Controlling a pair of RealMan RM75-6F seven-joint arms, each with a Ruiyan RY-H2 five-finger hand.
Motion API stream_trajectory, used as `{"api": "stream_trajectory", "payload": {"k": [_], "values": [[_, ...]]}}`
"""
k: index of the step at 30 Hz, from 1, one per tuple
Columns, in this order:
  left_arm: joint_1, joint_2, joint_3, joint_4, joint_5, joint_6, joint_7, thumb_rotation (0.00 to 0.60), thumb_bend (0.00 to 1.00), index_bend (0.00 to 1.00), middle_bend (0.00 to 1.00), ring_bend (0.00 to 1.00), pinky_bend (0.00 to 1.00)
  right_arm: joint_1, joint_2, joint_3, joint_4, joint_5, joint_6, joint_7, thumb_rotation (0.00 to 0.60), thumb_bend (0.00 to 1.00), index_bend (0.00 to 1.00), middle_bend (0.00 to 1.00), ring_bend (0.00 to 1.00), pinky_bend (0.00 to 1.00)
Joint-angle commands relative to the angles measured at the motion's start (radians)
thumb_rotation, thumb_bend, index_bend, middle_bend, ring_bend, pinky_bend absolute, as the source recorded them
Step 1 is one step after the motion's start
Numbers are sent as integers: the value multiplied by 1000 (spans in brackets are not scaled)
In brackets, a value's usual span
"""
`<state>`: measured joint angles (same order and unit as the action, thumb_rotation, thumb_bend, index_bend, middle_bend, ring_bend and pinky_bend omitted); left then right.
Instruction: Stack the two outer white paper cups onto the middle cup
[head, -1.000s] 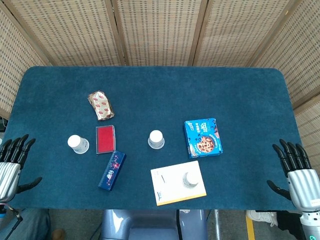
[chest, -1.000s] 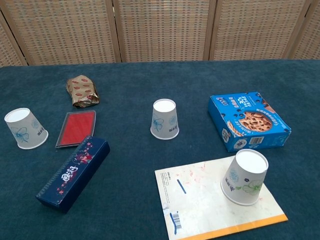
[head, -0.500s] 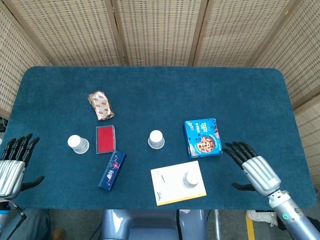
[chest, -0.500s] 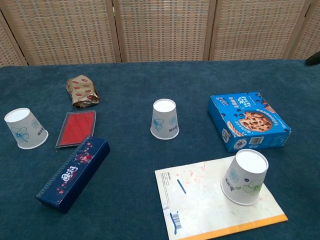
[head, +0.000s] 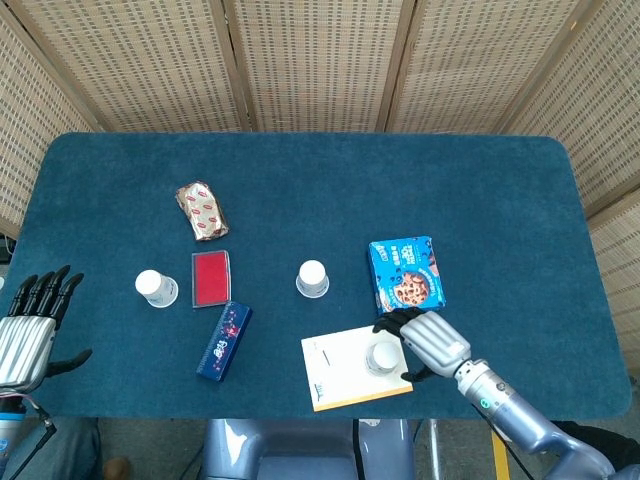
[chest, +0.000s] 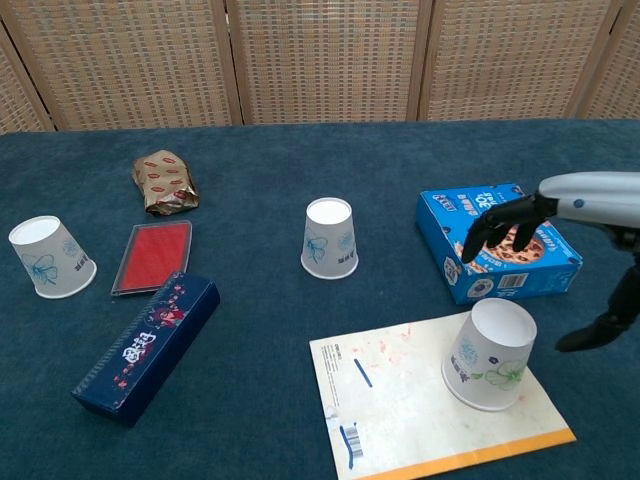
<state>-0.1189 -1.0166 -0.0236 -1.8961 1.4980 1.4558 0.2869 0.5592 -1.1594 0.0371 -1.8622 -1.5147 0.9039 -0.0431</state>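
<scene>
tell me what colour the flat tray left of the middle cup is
Red tray, clearest in the chest view.

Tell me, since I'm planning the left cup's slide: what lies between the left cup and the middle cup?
In the head view, a red flat case lies between the left cup and the middle cup; beyond it, bare cloth.

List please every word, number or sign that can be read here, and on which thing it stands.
None can be read with certainty.
Cookie box: white letters on its top, blurred.
Navy box: pale characters, not legible.
Wrapped snack: red oval logos, too small.
Paper sheet: barcode and tiny print, unreadable.
Cups: flower drawings and small characters, not legible.
</scene>
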Motion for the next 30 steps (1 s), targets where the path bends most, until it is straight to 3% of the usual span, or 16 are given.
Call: {"api": "stream_trajectory", "payload": {"k": [1, 21, 27, 30], "values": [[1, 1, 2, -1, 3, 0, -2, 600, 0, 0, 0, 0, 0, 19, -45, 6, 9, 50, -29, -59, 600, 242, 311, 328, 263, 325], [-1, 4, 5, -1, 2, -11, -7, 600, 0, 0, 0, 0, 0, 34, -135, -1, 53, 114, -21, -116, 600, 410, 455, 473, 415, 487], [-7, 8, -1, 0, -16, -24, -20, 600, 0, 0, 0, 0, 0, 51, -83, 50, -19, 102, 16, -104, 600, 425, 461, 477, 419, 490], [-14, 11, -8, 2, -35, -37, -28, 600, 0, 0, 0, 0, 0, 85, -48, 119, -61, 131, 28, -126, 600, 426, 463, 479, 419, 490]]}}
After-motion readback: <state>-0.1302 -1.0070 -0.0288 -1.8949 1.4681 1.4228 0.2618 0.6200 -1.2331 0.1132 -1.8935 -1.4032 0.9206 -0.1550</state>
